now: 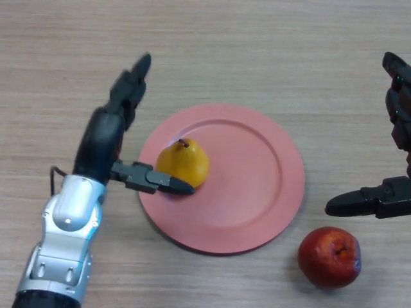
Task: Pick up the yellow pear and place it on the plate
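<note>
The yellow pear [184, 163] stands upright on the left part of the pink plate [257, 186], its stem up. My left hand [106, 131] is just left of the plate, open: its fingers stretch straight up and away from the pear, and its thumb [154, 179] reaches along the pear's near side, touching or almost touching it. My right hand [398, 128] shows at the right edge, off the plate, open with its thumb pointing left.
A red apple [329, 256] lies on the wooden table [257, 51] just off the plate's lower right rim, below my right thumb.
</note>
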